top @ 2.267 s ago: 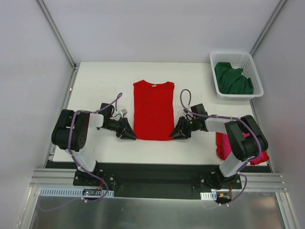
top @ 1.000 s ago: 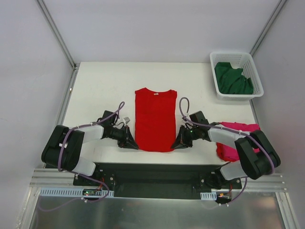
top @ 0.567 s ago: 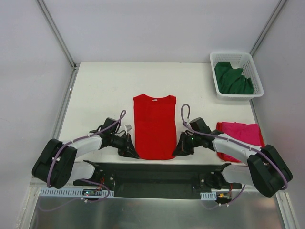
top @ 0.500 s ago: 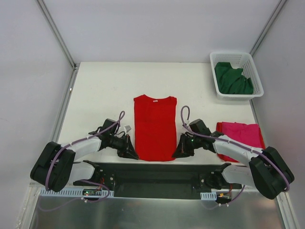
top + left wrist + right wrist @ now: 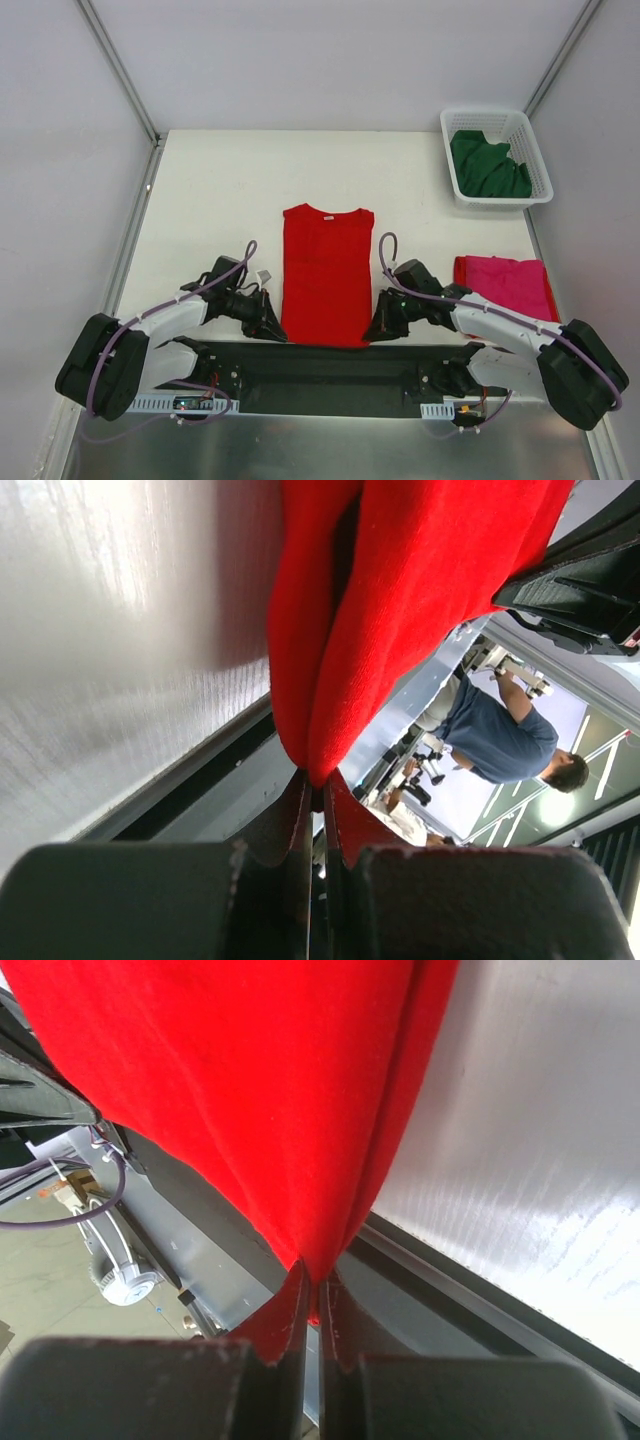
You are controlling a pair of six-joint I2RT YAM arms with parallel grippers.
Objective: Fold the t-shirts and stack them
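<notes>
The red shirt (image 5: 327, 272) lies flat mid-tabletop (image 5: 215, 190), collar toward 12 o'clock, hem at the 6 o'clock edge. The left jaws are clenched on its 7 o'clock hem corner, the right jaws on the 5 o'clock corner. The pink shirt (image 5: 505, 283) lies at 4 o'clock. The green shirt (image 5: 487, 165) sits in the basket (image 5: 455, 125) at 2 o'clock.

A white plastic lattice basket (image 5: 497, 202) sat at the far right corner of the flat white table (image 5: 210, 200). A black mounting plate (image 5: 320, 368) ran along the table's near edge. Beyond that edge, a person in a blue shirt (image 5: 500, 735) was visible in the room.
</notes>
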